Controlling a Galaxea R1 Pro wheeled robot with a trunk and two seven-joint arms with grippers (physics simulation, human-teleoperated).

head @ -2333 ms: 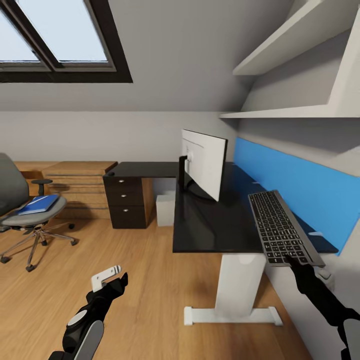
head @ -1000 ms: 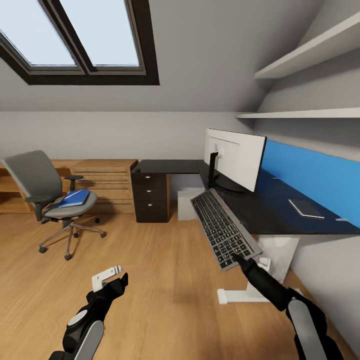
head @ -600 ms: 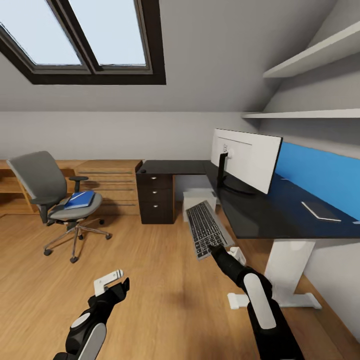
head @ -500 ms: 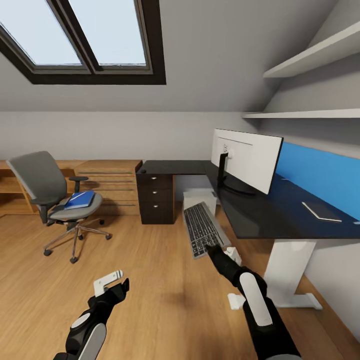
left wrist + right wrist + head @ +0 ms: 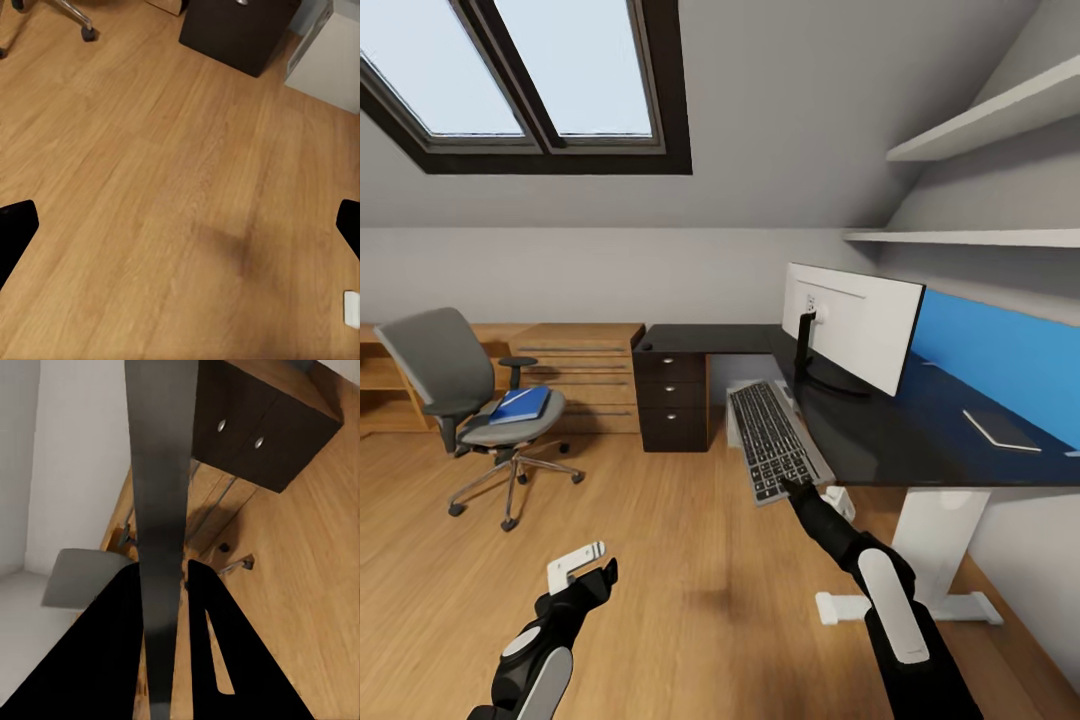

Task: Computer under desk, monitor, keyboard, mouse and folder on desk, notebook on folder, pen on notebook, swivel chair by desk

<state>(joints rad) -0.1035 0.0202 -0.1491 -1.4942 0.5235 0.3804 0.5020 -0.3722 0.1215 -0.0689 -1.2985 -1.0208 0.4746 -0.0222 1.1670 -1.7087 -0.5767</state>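
Observation:
My right gripper [image 5: 788, 487] is shut on the near end of the keyboard [image 5: 772, 440], which it holds in the air over the floor at the desk's [image 5: 880, 440] front-left edge. The right wrist view has the keyboard [image 5: 161, 495] edge-on between the fingers [image 5: 120, 645]. On the desk stand the monitor [image 5: 852, 325] and a thin notebook [image 5: 1001, 430]; the small dark mouse [image 5: 641, 347] lies at its far corner. The swivel chair [image 5: 455, 385] stands at left with the blue folder [image 5: 520, 404] on its seat. The computer [image 5: 330, 56] is under the desk. My left gripper [image 5: 582, 566] hangs open over the floor.
A dark three-drawer unit [image 5: 673, 400] holds up the desk's far end, and a white pedestal leg [image 5: 935, 540] stands by my right arm. Low wooden shelving [image 5: 575, 370] runs along the back wall. A blue panel [image 5: 1000, 365] and wall shelves [image 5: 980, 120] are at right.
The camera has swung left. My right gripper has carried the keyboard off the desk's right part to the front-left edge; in the last half second it rose slightly toward the desk.

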